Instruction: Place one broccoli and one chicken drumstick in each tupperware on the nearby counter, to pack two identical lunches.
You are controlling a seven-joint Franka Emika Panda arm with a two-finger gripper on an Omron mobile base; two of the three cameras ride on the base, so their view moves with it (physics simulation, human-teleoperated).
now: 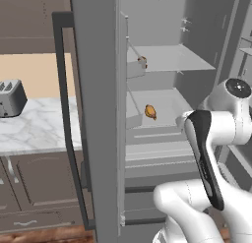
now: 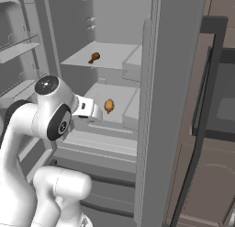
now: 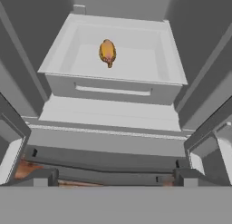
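Robot hand, fingers wide apart w/ nothing held, faces open fridge; golden chicken drumstick point(image 3: 108, 52) lies ahead in a drawer point(image 3: 113, 89), prob. next pick.

No readable text, labels, brands, numbers or signs on any surface.

Two chicken drumsticks visible, both inside the open fridge. Golden-orange drumstick point(image 3: 108, 52) lies in the lower white drawer point(image 3: 113, 89), roughly centred, touching no wall, small and lumpy. Darker brown drumstick point(image 2: 94, 58) lies on the upper shelf point(image 2: 114, 56), near its left front part in the right base view. Counter point(image 1: 39, 129): white marble, grey veins, over dark brown cabinet doors.
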